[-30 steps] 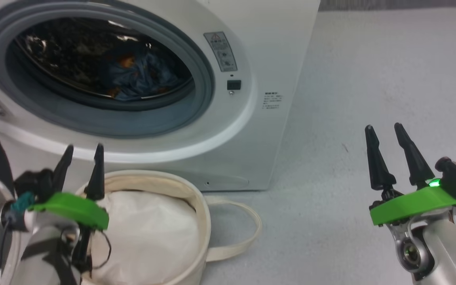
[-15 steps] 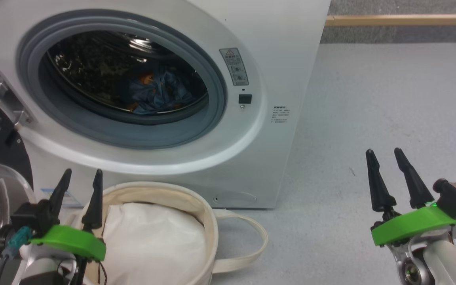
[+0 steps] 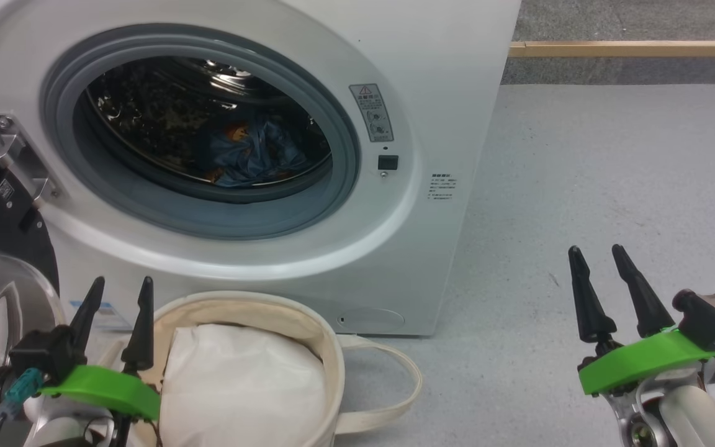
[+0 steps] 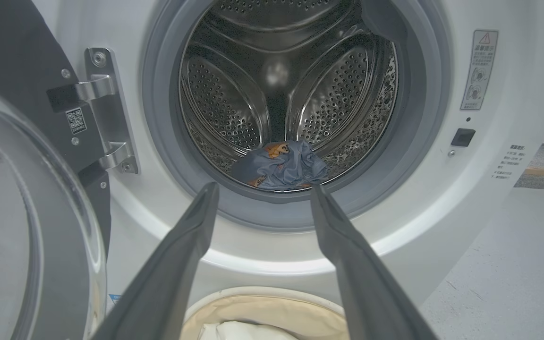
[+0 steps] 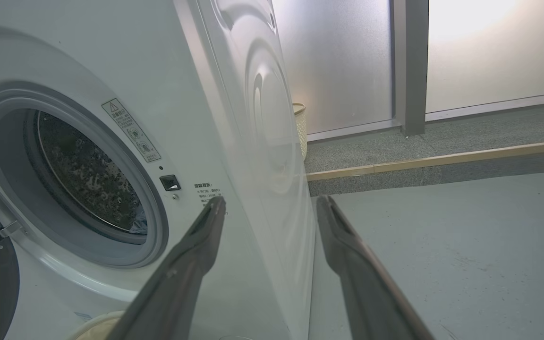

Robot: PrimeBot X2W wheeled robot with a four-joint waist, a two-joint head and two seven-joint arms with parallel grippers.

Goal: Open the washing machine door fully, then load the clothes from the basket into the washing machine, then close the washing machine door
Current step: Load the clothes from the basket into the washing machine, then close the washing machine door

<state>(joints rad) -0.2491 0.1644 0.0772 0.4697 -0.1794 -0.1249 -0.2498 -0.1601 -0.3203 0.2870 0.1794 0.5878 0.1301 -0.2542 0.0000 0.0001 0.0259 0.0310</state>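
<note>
washing machine (image 3: pixel 444 155): white, mouth open; the landmark here.
washing machine door (image 4: pixel 17 212): swung wide on the hinge left of the machine's mouth. Judged rigid, weighty, glossy and slippery, so push at the black rim far from the hinge, not the glass.
basket (image 3: pixel 326 347): on the floor just before the machine, holding a white bundle (image 3: pixel 239 385).
clothes (image 4: pixel 281 165): soft, light heap low in the machine's drum; loading looks done.
left tool (image 3: pixel 121 282): released, empty, before the machine, beside the door.
right tool (image 3: pixel 595 249): released, empty, off the machine's right corner.
</note>
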